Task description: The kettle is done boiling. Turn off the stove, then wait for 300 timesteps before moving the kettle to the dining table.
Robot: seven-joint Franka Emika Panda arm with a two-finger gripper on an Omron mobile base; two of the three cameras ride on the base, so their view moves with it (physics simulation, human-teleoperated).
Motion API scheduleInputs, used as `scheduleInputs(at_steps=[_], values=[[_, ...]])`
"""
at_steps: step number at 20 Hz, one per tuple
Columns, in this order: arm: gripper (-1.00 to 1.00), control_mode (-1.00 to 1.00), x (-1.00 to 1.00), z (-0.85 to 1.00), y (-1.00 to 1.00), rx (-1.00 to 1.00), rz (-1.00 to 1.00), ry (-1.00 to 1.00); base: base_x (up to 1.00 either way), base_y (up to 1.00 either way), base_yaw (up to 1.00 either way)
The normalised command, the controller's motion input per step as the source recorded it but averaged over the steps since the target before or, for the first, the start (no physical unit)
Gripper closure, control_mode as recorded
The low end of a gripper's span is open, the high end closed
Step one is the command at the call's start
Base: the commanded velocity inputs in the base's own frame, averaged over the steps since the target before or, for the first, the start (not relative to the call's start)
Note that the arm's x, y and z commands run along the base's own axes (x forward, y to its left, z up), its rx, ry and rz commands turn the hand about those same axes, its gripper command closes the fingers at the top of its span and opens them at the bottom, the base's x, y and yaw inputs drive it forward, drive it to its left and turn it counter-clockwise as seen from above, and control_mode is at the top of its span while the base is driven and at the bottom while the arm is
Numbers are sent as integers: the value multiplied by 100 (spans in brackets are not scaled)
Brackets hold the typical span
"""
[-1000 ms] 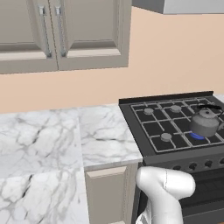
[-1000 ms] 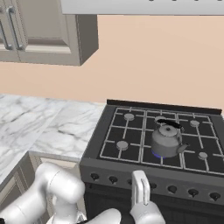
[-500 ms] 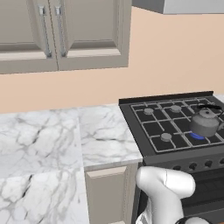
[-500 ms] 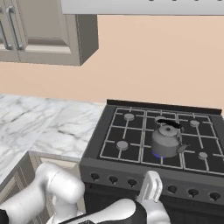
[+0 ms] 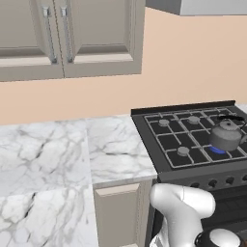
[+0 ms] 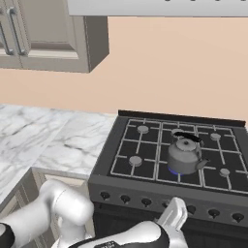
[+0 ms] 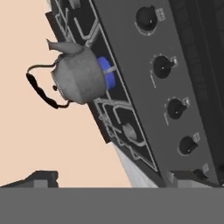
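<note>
On the stove (image 6: 160,160), toward its front middle part, the kettle (image 6: 184,156) sits upright on a grate over a burner lit with a blue flame (image 6: 172,170). From the left base view the kettle (image 5: 226,135) stands near the right edge of the picture, blue flame (image 5: 218,150) showing under its near side. Its black handle arches over the lid, and the spout points toward the stove's right side in the right base view.

Below the stove's front edge, the gripper (image 7: 113,179) is low in front of the knob row, its two dark tips set wide apart with nothing between them. In the hand view, which is rolled, the knobs (image 7: 162,67) run in a line down the black front panel, and the kettle (image 7: 78,78) shows beyond the panel's edge on the grates, well apart from the gripper and above it. The blue flame (image 7: 106,72) sits between the kettle's base and the burner.

In the right base view the white hand (image 6: 173,215) rises just before the knob row (image 6: 167,203), near the middle knobs, with the kettle farther back and slightly to the right. Left of the stove lies a marble surface (image 5: 58,154) with beige cabinets (image 5: 72,38) on the wall above it.
</note>
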Motion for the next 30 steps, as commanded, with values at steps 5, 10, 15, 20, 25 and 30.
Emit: scheduleInputs(at_steps=[5, 10, 15, 20, 25, 30], values=[[-100, -100, 29, -38, -22, 0, -7, -1, 0, 0, 0], [-100, -100, 16, -39, -27, 0, -6, -7, 0, 0, 0], [-100, -100, 7, -29, -24, 0, -7, -5, 0, 0, 0], [-100, -100, 24, -14, -29, 0, -5, -1, 0, 0, 0], [-100, -100, 23, -21, -23, 0, -6, 0, 0, 0, 0], [-100, -100, 20, -20, -11, 0, -2, 0, 0, 0, 0]])
